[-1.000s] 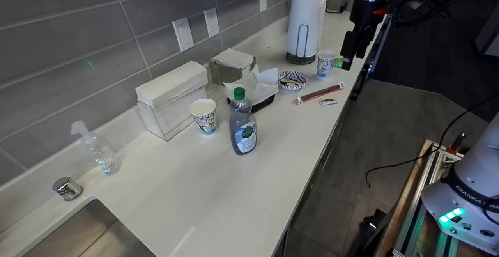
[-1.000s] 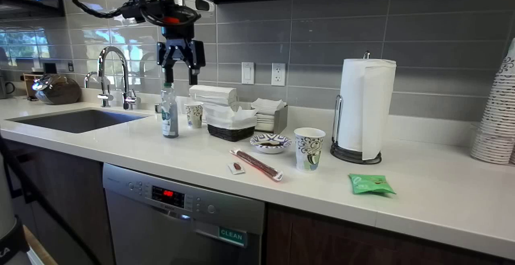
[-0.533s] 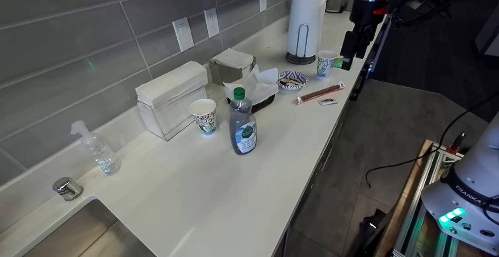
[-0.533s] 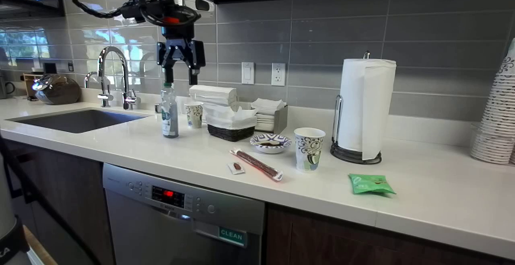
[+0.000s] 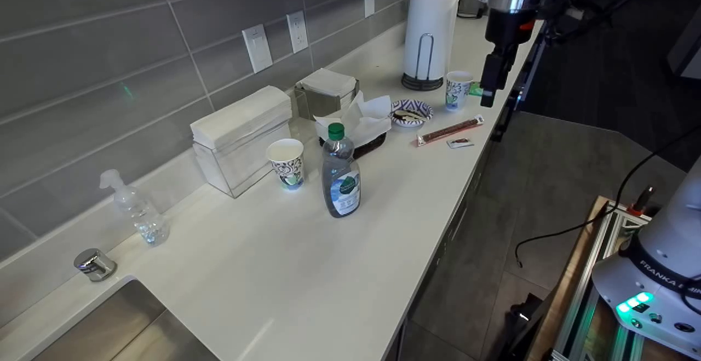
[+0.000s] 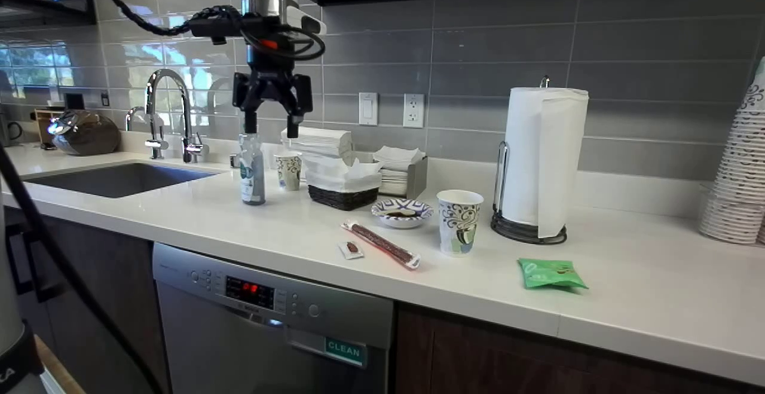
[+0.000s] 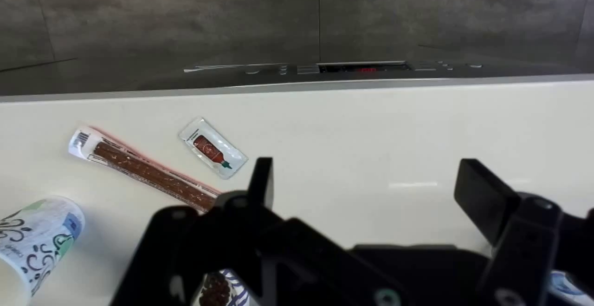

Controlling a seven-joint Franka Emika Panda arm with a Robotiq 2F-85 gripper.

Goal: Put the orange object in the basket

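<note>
Off to the wrist view's left, lower than your spread fingers [image 7: 485,199], the orange stick [image 7: 149,172] lies on the desk [image 7: 352,134], aslant their closing line; likely you must shift and twist.

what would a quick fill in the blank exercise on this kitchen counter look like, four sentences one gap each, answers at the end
The end effector is not shut but ____.
The wrapped snack stick lies not inside the black woven basket but ____ it.
The cap on the dish soap bottle is ____.
The sign on the dishwasher reads "____".

Missing words: open; outside; green; CLEAN.
</note>
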